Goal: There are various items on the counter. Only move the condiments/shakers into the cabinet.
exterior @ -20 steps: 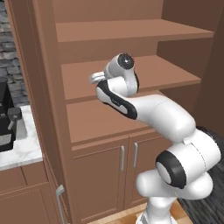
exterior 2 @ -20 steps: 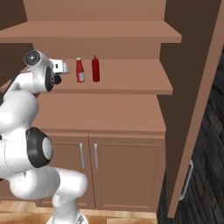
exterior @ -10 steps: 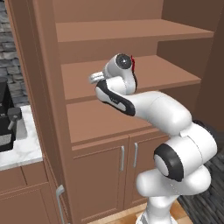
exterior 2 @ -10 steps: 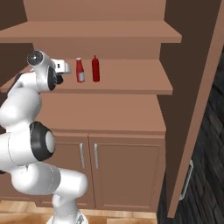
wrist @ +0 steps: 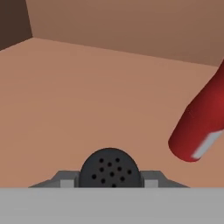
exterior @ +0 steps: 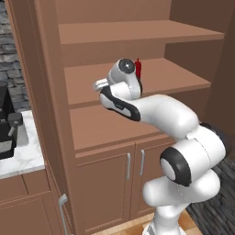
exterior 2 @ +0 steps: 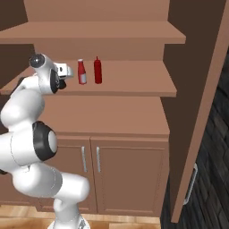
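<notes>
Left base view: your arm reaches into the cabinet [exterior: 55, 105] at its middle shelf; a dark red nozzle shows just behind the wrist. The marble worktop [exterior: 20, 158] lies at the left.

Right base view: your hand [exterior 2: 67, 71] hangs over that shelf, just beside the labelled red bottle [exterior 2: 82, 72]; the plain squeeze bottle [exterior 2: 98, 70] stands upright next to it.

Hand view: your fingers [wrist: 65, 177] grip the black shaker [wrist: 110, 169], perforated top showing, the labelled bottle at the right.

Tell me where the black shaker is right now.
The black shaker sits between the claw's tips in the hand view, over the cabinet shelf, with the labelled red bottle close beside it.
</notes>
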Controlling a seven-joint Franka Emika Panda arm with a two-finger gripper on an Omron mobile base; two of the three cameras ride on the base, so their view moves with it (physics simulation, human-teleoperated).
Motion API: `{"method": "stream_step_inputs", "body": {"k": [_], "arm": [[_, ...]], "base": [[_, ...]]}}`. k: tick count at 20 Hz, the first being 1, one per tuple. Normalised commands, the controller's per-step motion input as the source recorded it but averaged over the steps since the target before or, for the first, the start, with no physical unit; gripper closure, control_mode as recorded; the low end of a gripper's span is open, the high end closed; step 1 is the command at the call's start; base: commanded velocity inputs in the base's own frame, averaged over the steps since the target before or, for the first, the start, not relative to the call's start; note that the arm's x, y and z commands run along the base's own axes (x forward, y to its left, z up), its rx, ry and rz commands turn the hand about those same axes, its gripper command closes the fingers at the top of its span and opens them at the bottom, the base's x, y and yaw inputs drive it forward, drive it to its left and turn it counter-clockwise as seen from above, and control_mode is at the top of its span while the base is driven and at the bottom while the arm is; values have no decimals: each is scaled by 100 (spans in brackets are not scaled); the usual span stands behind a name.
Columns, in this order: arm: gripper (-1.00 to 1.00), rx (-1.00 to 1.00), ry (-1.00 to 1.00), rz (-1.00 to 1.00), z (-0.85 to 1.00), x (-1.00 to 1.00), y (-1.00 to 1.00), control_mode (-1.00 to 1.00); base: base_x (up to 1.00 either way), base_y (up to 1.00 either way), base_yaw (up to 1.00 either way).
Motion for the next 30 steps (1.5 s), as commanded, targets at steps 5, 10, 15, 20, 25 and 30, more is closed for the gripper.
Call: {"method": "stream_step_inputs", "body": {"k": [5,10,15,20,25,30], "arm": [[100,0,0,0,-6,6,0,-100],[100,10,1,0,0,12,0,-100],[100,4,0,0,-1,27,0,-100],[100,0,0,-1,-10,43,1,-100],[100,-1,0,-2,-24,39,4,-100],[100,0,0,-1,-44,22,6,-100]], "base": [[0,0,0],[0,0,0],[0,0,0],[0,0,0],[0,0,0],[0,0,0]]}}
